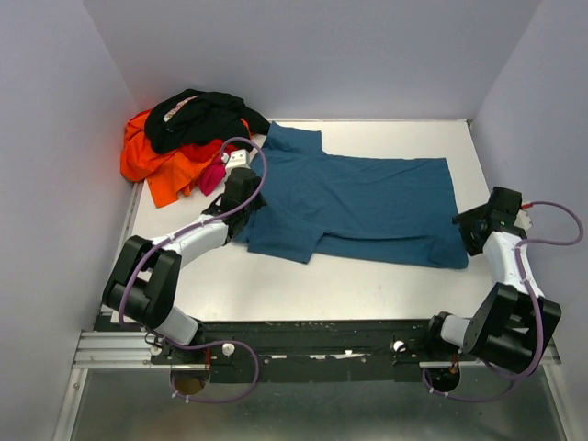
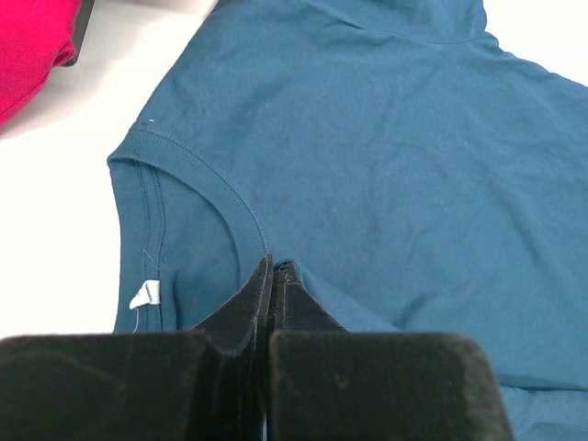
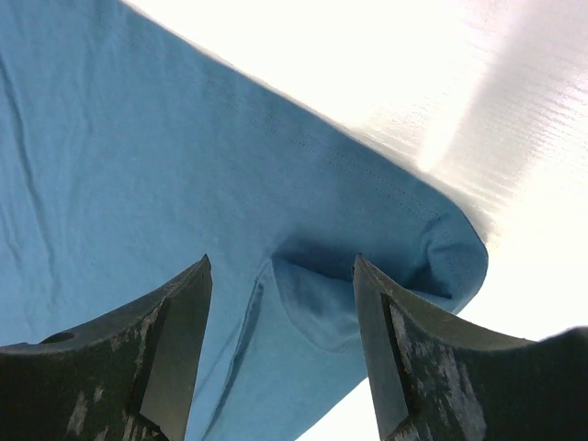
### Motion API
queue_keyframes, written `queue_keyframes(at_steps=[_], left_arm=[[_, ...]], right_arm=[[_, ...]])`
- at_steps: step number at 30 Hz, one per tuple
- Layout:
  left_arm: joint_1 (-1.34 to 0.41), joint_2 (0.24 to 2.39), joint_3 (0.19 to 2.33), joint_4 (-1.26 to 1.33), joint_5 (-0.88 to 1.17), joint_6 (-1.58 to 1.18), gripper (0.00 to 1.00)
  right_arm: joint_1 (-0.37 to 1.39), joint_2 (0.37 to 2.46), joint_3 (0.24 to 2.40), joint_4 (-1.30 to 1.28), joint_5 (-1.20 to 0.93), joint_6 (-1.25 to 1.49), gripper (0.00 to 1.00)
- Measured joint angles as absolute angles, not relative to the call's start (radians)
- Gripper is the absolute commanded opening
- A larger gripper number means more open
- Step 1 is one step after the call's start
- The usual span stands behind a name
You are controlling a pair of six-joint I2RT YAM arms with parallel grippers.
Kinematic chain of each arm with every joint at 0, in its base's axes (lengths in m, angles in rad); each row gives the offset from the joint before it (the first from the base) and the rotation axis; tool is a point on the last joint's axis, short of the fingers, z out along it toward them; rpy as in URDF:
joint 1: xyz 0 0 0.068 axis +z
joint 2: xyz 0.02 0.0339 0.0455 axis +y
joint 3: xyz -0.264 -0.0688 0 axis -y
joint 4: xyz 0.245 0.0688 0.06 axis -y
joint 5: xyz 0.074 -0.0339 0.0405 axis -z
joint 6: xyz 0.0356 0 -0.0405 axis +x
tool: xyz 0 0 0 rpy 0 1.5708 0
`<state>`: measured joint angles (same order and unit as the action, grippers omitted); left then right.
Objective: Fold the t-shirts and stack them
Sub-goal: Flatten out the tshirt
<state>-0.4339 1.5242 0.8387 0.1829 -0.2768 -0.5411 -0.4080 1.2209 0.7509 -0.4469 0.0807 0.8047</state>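
A teal-blue t-shirt (image 1: 367, 202) lies spread on the white table (image 1: 367, 285), collar to the left. My left gripper (image 1: 241, 188) is at that collar (image 2: 197, 175). In the left wrist view it (image 2: 276, 266) is shut, with a small ridge of teal cloth (image 2: 386, 156) pinched at its tips. My right gripper (image 1: 470, 230) is at the shirt's near right hem corner. There it (image 3: 280, 271) stands open, its fingers either side of a puckered fold of teal cloth (image 3: 138, 165). An orange shirt (image 1: 152, 165), a black one (image 1: 207, 115) and a magenta-pink one (image 1: 213, 175) lie heaped at the back left.
Grey walls close in the table on the left, back and right. The heap of shirts sits just beyond my left gripper, and the magenta cloth (image 2: 23, 55) shows at the top left of the left wrist view. A white label (image 2: 145, 295) hangs inside the collar.
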Motion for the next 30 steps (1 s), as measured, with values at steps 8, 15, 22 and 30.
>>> queue_keyframes(at_steps=[8,15,22,30], left_arm=[[-0.434,1.524,0.839,0.185,-0.277,-0.540,0.00],[-0.434,1.524,0.835,0.186,-0.277,-0.538,0.00],[-0.434,1.524,0.834,0.186,-0.277,-0.535,0.00],[-0.434,1.524,0.833,0.186,-0.277,-0.530,0.00]], right_arm=[[-0.408,1.123,0.751,-0.459,0.080,0.800,0.71],[-0.408,1.113,0.640,-0.428,-0.076,0.780,0.69],[-0.408,1.094,0.535,-0.433,-0.150,0.776,0.69],[-0.408,1.170,0.567,-0.430,-0.098,0.766,0.70]])
